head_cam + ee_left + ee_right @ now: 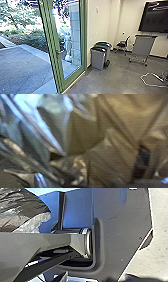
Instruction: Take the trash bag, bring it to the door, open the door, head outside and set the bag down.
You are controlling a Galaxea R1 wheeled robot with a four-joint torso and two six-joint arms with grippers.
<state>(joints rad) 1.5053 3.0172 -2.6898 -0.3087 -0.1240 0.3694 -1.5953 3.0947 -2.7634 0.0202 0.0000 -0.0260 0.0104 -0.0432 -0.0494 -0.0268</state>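
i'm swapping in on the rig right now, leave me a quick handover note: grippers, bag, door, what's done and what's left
Left gripper: the trash bag is right up against its wrist camera; its grip can't be confirmed.
Right gripper: bag plastic is near its wrist too; grip can't be told.
Door: green-framed glass door with its handle is close by; I can't tell whether it is open. What looks like a person is behind glass.
Done: the bag seems to be picked up and brought near the door.
Left: getting out to the paved yard and putting the bag down.
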